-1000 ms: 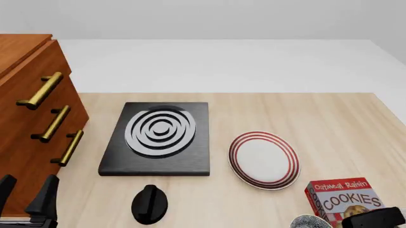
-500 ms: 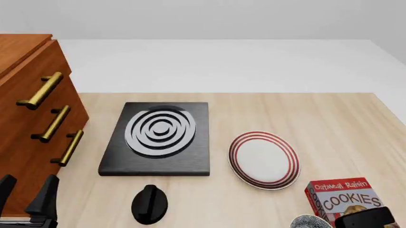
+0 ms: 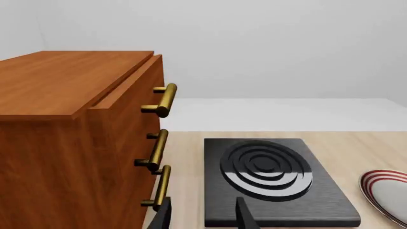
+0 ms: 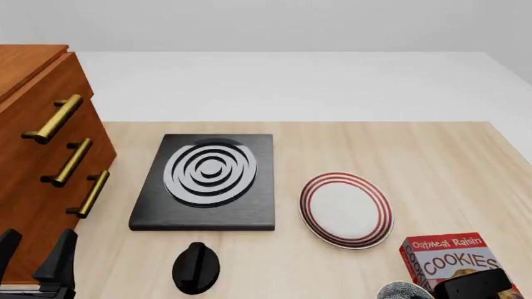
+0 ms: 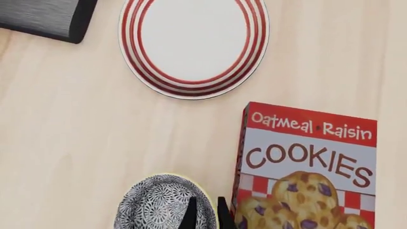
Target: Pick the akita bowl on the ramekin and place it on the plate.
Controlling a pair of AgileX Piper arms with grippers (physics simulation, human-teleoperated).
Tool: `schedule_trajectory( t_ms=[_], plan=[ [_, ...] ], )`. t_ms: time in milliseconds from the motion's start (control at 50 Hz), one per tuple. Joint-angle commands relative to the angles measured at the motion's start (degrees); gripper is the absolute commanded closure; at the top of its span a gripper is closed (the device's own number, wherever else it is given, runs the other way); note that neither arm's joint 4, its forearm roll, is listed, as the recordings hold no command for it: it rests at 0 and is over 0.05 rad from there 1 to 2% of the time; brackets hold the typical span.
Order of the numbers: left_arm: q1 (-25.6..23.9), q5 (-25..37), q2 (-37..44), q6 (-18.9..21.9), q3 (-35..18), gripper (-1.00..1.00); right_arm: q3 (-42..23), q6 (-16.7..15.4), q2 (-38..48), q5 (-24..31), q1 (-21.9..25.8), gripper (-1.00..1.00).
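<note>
The akita bowl, small and grey-and-white speckled, sits at the table's near edge, right beside a cookie box. The ramekin is hidden. My right gripper has its fingers close together astride the bowl's rim on the box side, shut on it; in the front view only the dark arm body shows. The plate, white with red rings, lies empty farther out on the table. At the near left my left gripper hangs open by the cabinet, nothing between its fingers.
An Oatmeal Raisin cookie box lies against the bowl's right side. A black slab with silver rings lies left of the plate, a black knob in front of it. A wooden cabinet with brass handles fills the left.
My right arm has shifted left along the near edge, coming over the bowl. The bowl has shifted slightly left; the plate and the left arm have stayed put.
</note>
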Motion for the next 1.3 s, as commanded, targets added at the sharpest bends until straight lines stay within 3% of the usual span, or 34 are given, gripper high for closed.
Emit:
schedule_trajectory(
  t_ms=[20, 260, 660, 900, 1080, 1300],
  plan=[
    [0.0, 0.0, 0.0, 0.0, 0.0, -1.0, 0.55, -0.82, 0.08, 0.02, 0.3, 1.0],
    [0.0, 0.0, 0.0, 0.0, 0.0, -1.0, 0.06, -1.2, -1.87, 1.9, -0.99, 1.0],
    [0.0, 0.0, 0.0, 0.0, 0.0, -1.0, -9.64, -8.29, -11.79, 14.35, -6.65, 1.0],
    [0.0, 0.0, 0.0, 0.0, 0.0, -1.0, -15.3, -10.12, -12.99, 17.03, -6.43, 1.0],
    [0.0, 0.0, 0.0, 0.0, 0.0, -1.0, -22.49, -10.77, -11.5, 16.37, -6.32, 1.0],
    [0.0, 0.0, 0.0, 0.0, 0.0, -1.0, -29.33, -9.85, -2.48, 6.88, -5.95, 1.0]
  ],
)
